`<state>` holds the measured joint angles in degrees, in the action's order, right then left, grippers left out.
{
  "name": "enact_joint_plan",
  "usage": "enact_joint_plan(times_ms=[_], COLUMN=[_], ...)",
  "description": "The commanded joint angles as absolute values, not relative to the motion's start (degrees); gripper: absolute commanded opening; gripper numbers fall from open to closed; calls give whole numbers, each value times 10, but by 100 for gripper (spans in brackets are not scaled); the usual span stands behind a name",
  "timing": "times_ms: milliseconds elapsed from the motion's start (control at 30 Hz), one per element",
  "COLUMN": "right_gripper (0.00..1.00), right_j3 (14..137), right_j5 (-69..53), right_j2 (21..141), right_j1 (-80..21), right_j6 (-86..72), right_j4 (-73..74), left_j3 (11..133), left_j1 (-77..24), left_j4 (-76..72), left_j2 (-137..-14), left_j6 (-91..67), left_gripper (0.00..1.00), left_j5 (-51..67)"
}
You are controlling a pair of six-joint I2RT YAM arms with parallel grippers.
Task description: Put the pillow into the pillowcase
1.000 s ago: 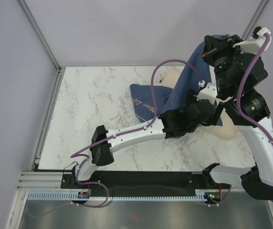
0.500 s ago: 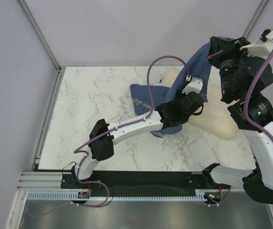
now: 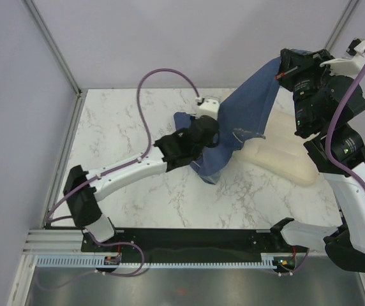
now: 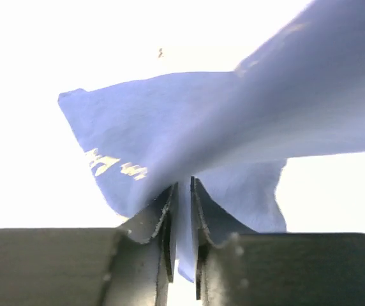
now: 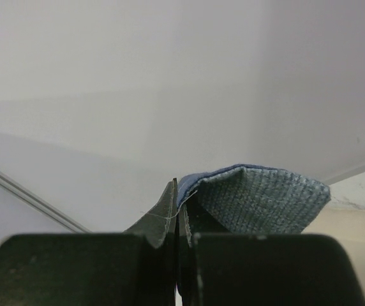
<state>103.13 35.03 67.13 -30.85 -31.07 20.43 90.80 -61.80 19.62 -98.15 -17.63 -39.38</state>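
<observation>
The pillowcase point(image 3: 249, 111) hangs as a slanted blue sheet between the two arms. The right arm point(image 3: 348, 178) stands tall at the right side, and its jaws hold the cloth's top corner high above the far right of the surface point(image 3: 125, 127). In the right wrist view the jaws are clenched on the edge of the pillowcase point(image 5: 259, 201), with its paler grey-blue woven side turned to the camera.

The left arm point(image 3: 125, 175) reaches out low across the middle of the surface. Its jaws are slightly open near the sheet's lower left. In the left wrist view a thin strip of pillowcase point(image 4: 189, 134) shows between the two fingers, and cream lettering point(image 4: 115, 164) shows on the left part of the cloth. The lowest corners of the cloth rest on the marble.

The pillow point(image 3: 284, 159) lies flat on the surface at the right, just below the right arm's wrist. Its left end is hidden behind the hanging cloth, so whether any of it sits inside cannot be told. A purple cable point(image 3: 163, 73) arches over the left arm
</observation>
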Motion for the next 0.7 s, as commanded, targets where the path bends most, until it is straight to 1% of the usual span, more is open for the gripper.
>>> enact_joint_plan(times_ms=[0,33,100,133,167,233,267,333,367,467,667], right_gripper=[0,0,0,0,0,0,0,0,0,1,1], right_j3=[1041,1040,1040,1039,1039,1037,1036,1034,1034,1034,1025], right_j5=[360,357,349,341,339,337,337,340,345,354,371], right_j2=[664,665,670,674,677,685,687,695,700,718,744], right_j1=[-308,-308,-308,-308,-308,-308,-308,-308,-308,-308,-308], right_j6=[-299,-301,-305,-307,-309,-312,-312,-312,-311,-301,-306], right_j4=[192,193,194,195,198,200,200,200,200,200,200], left_j3=[812,758,723,725,730,748,749,745,741,708,689], left_j1=[-526,-485,-456,-447,-447,-448,-449,-450,-452,-475,-578], left_j4=[139,122,91,91,104,112,113,109,106,101,101], left_j2=[-879,-863,-840,-842,-846,-860,-860,-856,-850,-810,-747], left_j6=[-257,-266,-268,-258,-238,-227,-223,-220,-220,-220,-220], left_gripper=[22,23,28,30,40,55,67,71,75,75,75], left_j5=[-295,-240,-192,-190,-190,-172,-162,-124,-117,-117,-117])
